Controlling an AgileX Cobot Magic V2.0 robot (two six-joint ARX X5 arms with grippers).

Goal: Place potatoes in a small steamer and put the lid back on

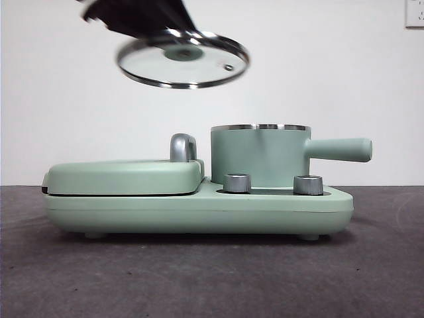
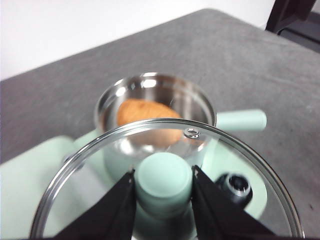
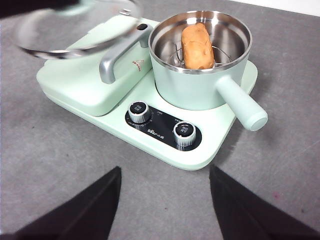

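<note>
The potato [image 3: 197,46] lies inside the small steamer [image 1: 260,158], right of centre in the front view. At upper left, the tilted lid [image 1: 183,59] hangs from the left gripper [image 2: 164,186], clamped on its knob [image 2: 164,181]. The right gripper [image 3: 165,205] hovers wide apart, empty.

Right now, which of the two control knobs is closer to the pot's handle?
The knob sitting below the steamer's side handle; the other knob sits toward the griddle cover with the chrome handle.
</note>
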